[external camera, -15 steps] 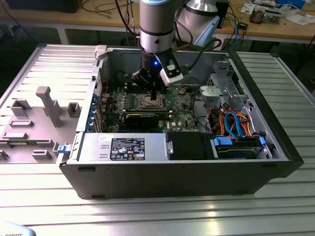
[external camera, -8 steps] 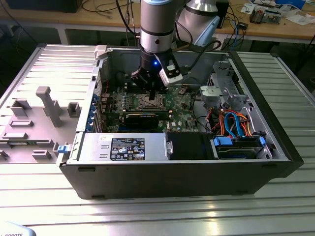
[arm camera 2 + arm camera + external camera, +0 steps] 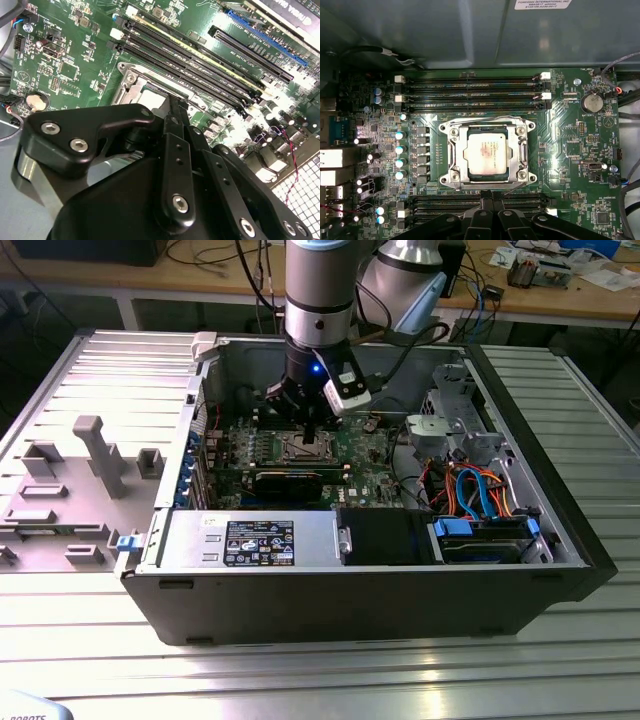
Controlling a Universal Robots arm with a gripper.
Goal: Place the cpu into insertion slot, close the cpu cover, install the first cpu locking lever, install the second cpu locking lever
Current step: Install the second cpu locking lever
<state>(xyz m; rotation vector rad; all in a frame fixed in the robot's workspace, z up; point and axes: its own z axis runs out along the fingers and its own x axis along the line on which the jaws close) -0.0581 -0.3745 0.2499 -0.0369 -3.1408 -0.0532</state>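
First wrist view | cpu seated in insertion slot | cover, levers: state unclear | end effector fingers together, empty, at socket edge

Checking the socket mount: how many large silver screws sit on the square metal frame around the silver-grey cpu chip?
4 in the first wrist view, one by each corner of the metal frame: screws. None looks hidden.

A ribbed metal table fronts a cluttered wooden workbench behind.
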